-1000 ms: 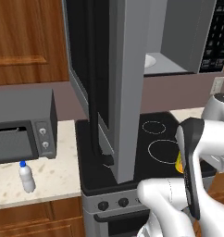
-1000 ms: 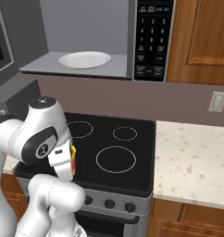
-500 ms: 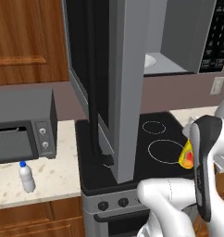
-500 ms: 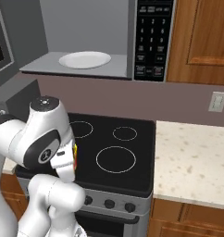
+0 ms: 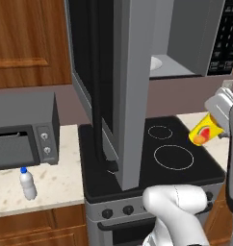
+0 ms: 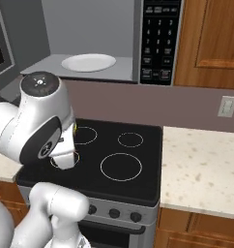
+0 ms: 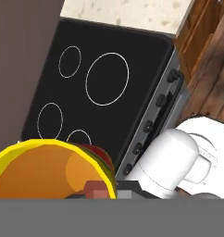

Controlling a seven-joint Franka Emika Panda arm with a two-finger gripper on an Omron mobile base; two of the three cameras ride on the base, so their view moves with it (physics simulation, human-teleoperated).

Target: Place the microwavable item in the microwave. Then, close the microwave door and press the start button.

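My gripper (image 5: 215, 118) is shut on the yellow cup (image 5: 204, 132), which shows a red-orange mark and hangs tilted above the right side of the stove. In the hand view the cup (image 7: 46, 170) looms at the bottom left and the fingertips show at its rim. The microwave (image 5: 183, 41) stands open above the stove, with a white plate (image 6: 88, 62) inside and a black keypad (image 6: 160, 38) on its right. Its door (image 5: 125, 91) is swung far out to the left, edge toward me. The cup is below and in front of the cavity.
The black stove top (image 6: 116, 155) lies under the hand, with knobs along its front. A dark grey toaster oven (image 5: 22, 129) and a clear bottle with a blue cap (image 5: 27, 183) sit on the left counter. The speckled counter (image 6: 201, 164) runs right, below a wall outlet (image 6: 227, 105).
The arm has lifted the cup from low beside the stove front up and to the right, closer to the microwave's height. The door and the other things have not moved.
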